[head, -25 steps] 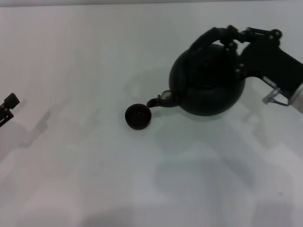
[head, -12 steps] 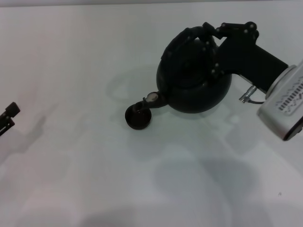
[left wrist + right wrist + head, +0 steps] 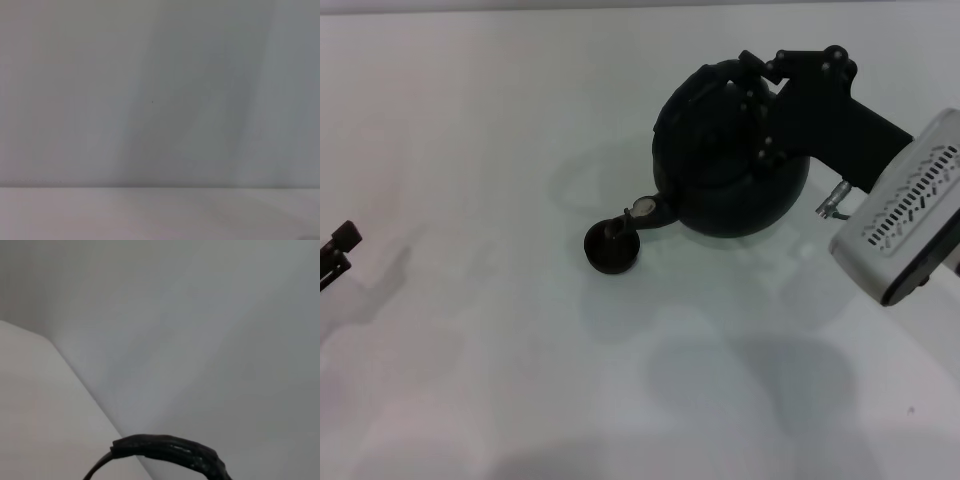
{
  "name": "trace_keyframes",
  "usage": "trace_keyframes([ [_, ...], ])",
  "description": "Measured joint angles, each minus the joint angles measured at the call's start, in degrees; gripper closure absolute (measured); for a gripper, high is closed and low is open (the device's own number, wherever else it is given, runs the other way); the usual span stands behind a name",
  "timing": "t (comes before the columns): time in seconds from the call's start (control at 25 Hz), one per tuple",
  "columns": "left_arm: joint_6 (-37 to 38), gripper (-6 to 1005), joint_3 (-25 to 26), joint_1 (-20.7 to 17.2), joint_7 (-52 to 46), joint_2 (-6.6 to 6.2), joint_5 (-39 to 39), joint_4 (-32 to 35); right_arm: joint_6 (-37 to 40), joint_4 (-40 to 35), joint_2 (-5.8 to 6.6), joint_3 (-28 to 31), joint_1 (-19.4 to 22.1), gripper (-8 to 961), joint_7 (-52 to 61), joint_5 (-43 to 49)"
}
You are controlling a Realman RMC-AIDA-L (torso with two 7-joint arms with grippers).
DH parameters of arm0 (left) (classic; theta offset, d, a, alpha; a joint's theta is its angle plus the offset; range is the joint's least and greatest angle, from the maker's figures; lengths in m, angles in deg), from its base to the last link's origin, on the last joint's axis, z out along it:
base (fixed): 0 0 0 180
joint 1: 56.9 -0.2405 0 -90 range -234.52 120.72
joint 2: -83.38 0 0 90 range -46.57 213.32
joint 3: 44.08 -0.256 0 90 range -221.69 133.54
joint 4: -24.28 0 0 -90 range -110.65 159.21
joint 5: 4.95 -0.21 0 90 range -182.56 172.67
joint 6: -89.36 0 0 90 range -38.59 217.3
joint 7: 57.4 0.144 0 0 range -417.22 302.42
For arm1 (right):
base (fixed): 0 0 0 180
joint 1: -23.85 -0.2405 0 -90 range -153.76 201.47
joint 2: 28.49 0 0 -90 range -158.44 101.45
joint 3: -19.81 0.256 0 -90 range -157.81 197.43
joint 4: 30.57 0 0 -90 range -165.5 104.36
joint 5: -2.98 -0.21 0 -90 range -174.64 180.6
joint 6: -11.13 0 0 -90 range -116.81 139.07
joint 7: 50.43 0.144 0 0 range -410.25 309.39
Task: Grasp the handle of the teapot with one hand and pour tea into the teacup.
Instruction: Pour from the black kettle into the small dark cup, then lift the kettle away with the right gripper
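One arm does the work: the right gripper (image 3: pixel 760 85) is clenched on the handle (image 3: pixel 725 72) of the teapot (image 3: pixel 725 165), which is tilted so that its silvery-tipped spout (image 3: pixel 642 210) dips over the teacup (image 3: pixel 612 247). I judge the pouring step to be in hand, with the spout tip just above the cup's rim, perhaps touching it; whether any tea is flowing I cannot tell. The next move calls for a steady wrist, holding the tilt with the spout kept over the small cup, then righting the pot without nudging the cup. The pot hangs below and to the left of the gripper, while the cup sits on the white table (image 3: pixel 470 150) just beside the pot's lower left. The left gripper (image 3: pixel 335 250) is parked at the table's left edge, well apart; its fingers' state I cannot tell.
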State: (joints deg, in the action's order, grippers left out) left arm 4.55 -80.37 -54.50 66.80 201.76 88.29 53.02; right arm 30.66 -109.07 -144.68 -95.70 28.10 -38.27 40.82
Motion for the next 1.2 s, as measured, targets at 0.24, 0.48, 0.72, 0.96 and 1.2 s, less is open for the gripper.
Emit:
trace_keyframes([
  [0.24, 0.0, 225, 0.0, 0.1, 0.0, 0.00, 0.0, 0.0, -3.4, -0.7, 0.00, -1.2, -0.6, 846, -2.7, 0.1],
  [0.48, 0.1, 225, 0.0, 0.3, 0.0, 0.00, -0.1, 0.0, -7.5, -2.0, 0.00, -2.5, -1.3, 847, -5.1, 0.3],
  [0.72, 0.7, 226, 0.0, 0.4, 0.0, 0.00, -0.1, 0.0, -8.6, -2.5, 0.00, -2.9, -1.9, 849, -6.4, 0.5],
  [0.96, 0.8, 226, 0.0, 0.5, 0.0, 0.00, -0.1, 0.0, -10.2, -3.7, 0.00, -3.4, -2.0, 850, -9.4, 0.5],
  [1.2, 1.4, 226, 0.0, 0.5, 0.0, 0.00, -0.1, 0.0, -12.3, -4.7, 0.00, -4.5, -2.2, 851, -11.9, 0.6],
])
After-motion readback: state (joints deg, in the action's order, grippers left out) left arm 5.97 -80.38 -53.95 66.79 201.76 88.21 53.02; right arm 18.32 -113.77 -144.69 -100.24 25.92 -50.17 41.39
